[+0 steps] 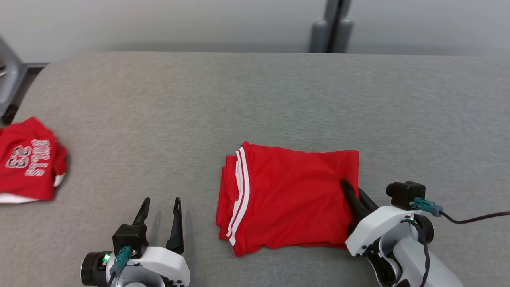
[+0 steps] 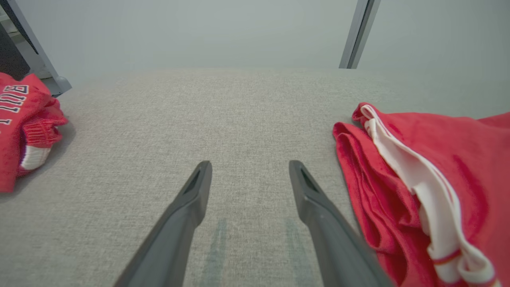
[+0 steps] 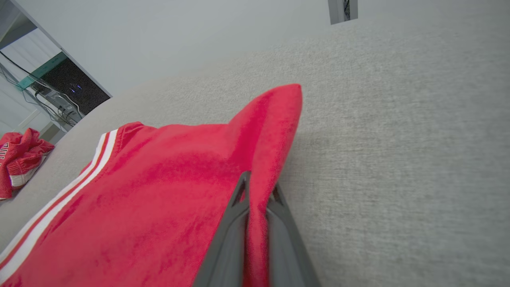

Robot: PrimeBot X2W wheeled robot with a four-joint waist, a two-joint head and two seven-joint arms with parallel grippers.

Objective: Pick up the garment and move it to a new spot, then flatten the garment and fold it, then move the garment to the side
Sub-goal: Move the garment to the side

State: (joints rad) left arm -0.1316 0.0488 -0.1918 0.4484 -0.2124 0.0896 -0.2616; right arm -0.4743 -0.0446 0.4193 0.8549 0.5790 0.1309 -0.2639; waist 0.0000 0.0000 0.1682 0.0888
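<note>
Right arm: comes in from the lower right, forearm angled toward the middle of the desk [image 1: 255, 99]. I see the right end effector [image 3: 259, 181] closed tight, with a ridge of red cloth pinched between its two fingers at the right edge of the garment [image 1: 291, 199]. One finger lies over the cloth, the other just off its edge.

Left arm: low at the lower left, fingers pointing away from me. The left end effector [image 1: 162, 200] stands wide open and holds nothing, above bare desk.

Surroundings: a jersey [image 1: 28, 163], red with grey lettering, lies crumpled at the desk's left edge, well apart from both arms. A grey post [image 1: 332, 28] stands behind the far edge.

Garment: folded to a rough rectangle, near the desk's front, right of centre. Its white-striped, layered side faces the left end effector, near it but not touching.
</note>
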